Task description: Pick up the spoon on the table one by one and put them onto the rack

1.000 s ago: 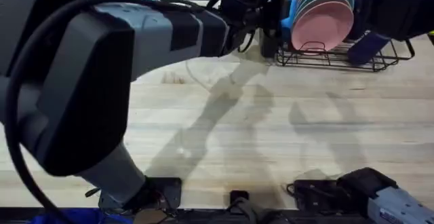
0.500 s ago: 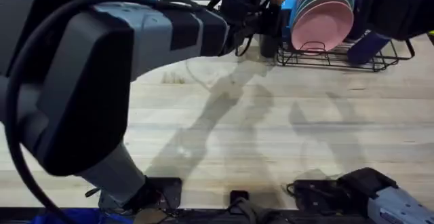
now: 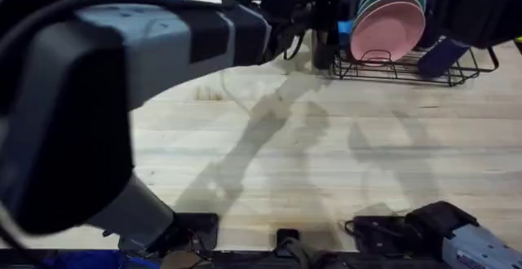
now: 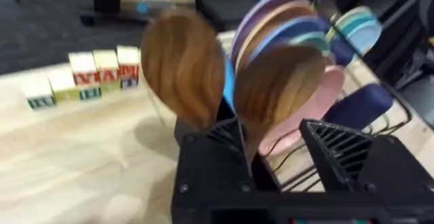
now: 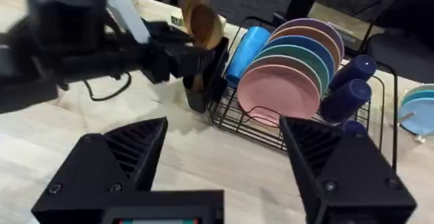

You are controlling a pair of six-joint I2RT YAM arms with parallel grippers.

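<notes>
Two wooden spoons stand bowl-up in the rack's black utensil cup (image 5: 196, 96): one spoon (image 5: 192, 0) behind, the other spoon (image 5: 206, 26) in front. In the left wrist view, their bowls (image 4: 182, 64) (image 4: 279, 87) rise just past my fingers. My left gripper (image 4: 271, 132) is open, and the nearer spoon's handle runs down through the gap untouched. It hovers at the cup (image 3: 324, 50) at the left end of the black wire rack (image 3: 408, 72). My right gripper (image 5: 222, 125) is open and holds nothing, well back from the rack (image 5: 237, 125), above the table (image 3: 326, 155).
The rack holds a row of coloured plates (image 3: 387, 28) and dark blue mugs (image 5: 349, 91). A row of small lettered blocks (image 4: 88, 78) sits on the table beyond the cup. The left arm's link (image 3: 98, 98) looms large across the left of the overhead view.
The left arm has risen nearer the overhead camera and its gripper has edged slightly left at the cup. The right arm has not moved.
</notes>
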